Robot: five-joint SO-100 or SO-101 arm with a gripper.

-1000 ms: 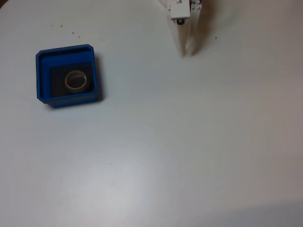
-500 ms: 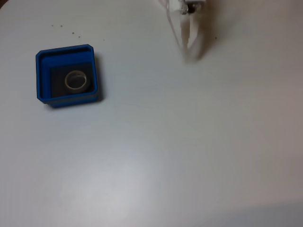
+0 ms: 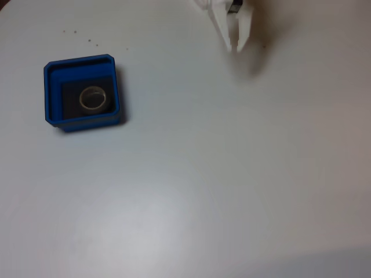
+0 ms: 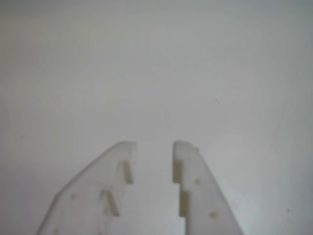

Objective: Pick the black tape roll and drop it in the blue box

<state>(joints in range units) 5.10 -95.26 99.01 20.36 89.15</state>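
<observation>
We see the jaws point(image 4: 154, 144) in the wrist view parted by a narrow gap, with nothing between them; only the bare white counter point(image 4: 156, 63) lies beyond their pale tips. In the fixed view the jaws point(image 3: 237, 47) hang near the top edge, right of centre, their white fingers point(image 3: 222, 26) pointing down the picture, with a soft shadow beside them on the counter point(image 3: 220, 185). Well apart from them, at the left side of the fixed view, sits the blue box point(image 3: 52, 92), square with a thick stepped rim and a dark floor. Inside it, lying flat on that floor, we see the black tape roll point(image 3: 93, 98), its pale inner core showing as a ring. A few small dark specks point(image 3: 89, 40) dot the counter above the box.
</observation>
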